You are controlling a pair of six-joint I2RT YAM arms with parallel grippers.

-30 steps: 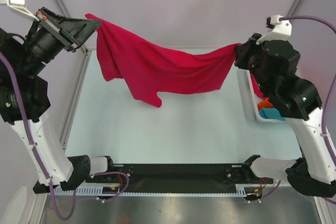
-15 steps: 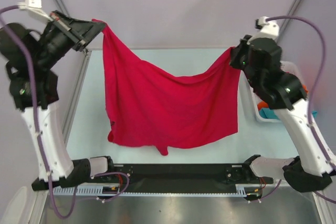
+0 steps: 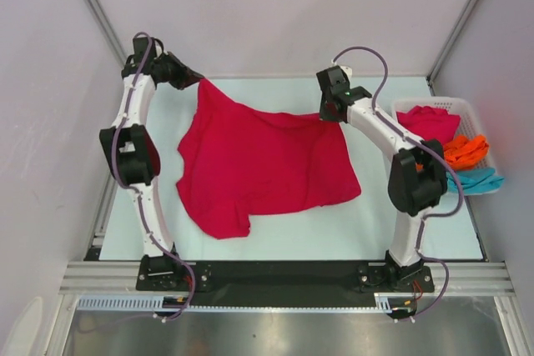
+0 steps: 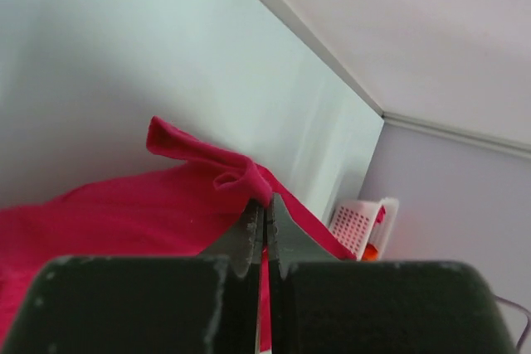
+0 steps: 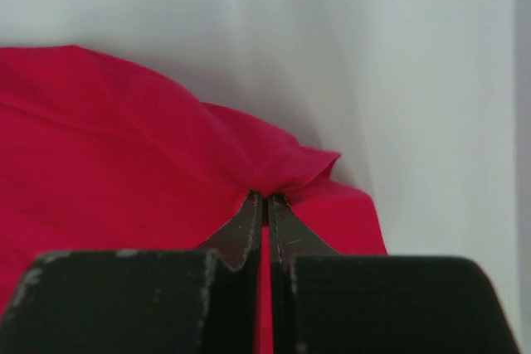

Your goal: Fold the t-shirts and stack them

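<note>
A crimson t-shirt (image 3: 267,160) lies spread over the middle of the table, with its far edge lifted slightly at both ends. My left gripper (image 3: 198,82) is shut on the far left corner; in the left wrist view the bunched cloth (image 4: 224,176) sits pinched at the gripper (image 4: 264,205). My right gripper (image 3: 328,116) is shut on the far right corner, where a fold of the shirt (image 5: 124,138) is pinched at the gripper (image 5: 265,198). Another red t-shirt (image 3: 427,122), an orange one (image 3: 465,152) and a teal one (image 3: 474,179) lie in the basket.
The white slatted basket (image 3: 417,103) stands at the table's right edge, and shows far off in the left wrist view (image 4: 357,223). Metal frame posts rise at the far corners. Bare table shows in front of the shirt and along the far wall.
Both arms have swung from high near the camera down to the far side of the table. The red shirt, which hung between them, now lies on the table.
</note>
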